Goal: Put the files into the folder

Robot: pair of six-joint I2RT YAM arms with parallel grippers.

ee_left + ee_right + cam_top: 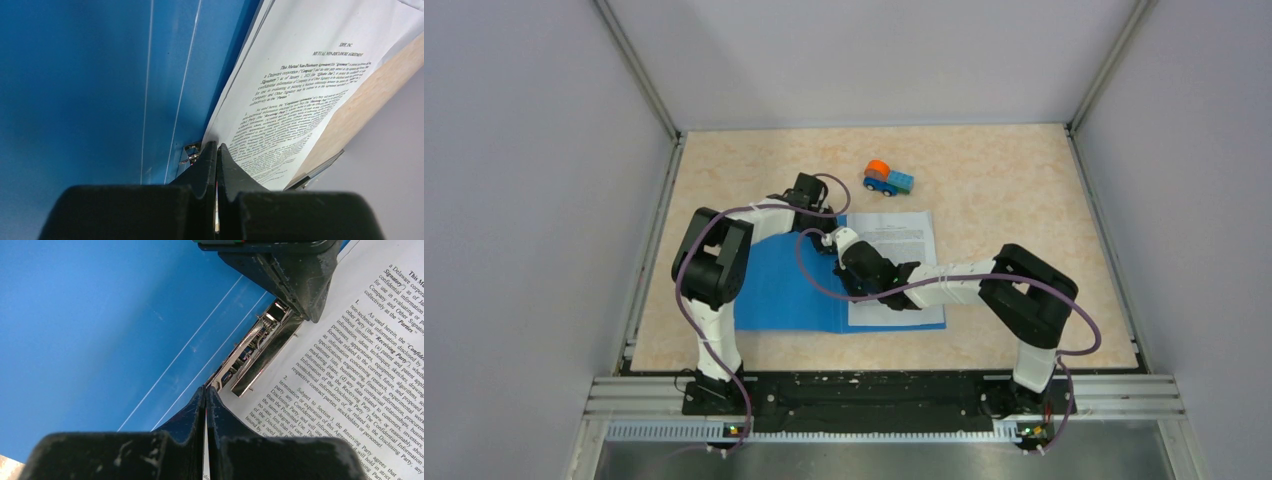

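Observation:
The blue folder [774,290] lies open on the table. The files [902,250], white sheets of black text, lie on its right half. A metal clip [255,355] runs along the spine beside the sheets' edge; one end of it also shows in the left wrist view [190,152]. My left gripper [829,215] is shut, its tip [216,145] at the far end of the clip. My right gripper [842,245] is shut, its tip [205,389] at the near end of the clip. The folder [75,90] [100,315] and the files [295,95] [350,370] take up most of both wrist views.
A small blue-and-orange toy truck [889,178] stands behind the folder. Grey walls close in the table on the left, back and right. The left gripper's body [290,270] shows at the top of the right wrist view.

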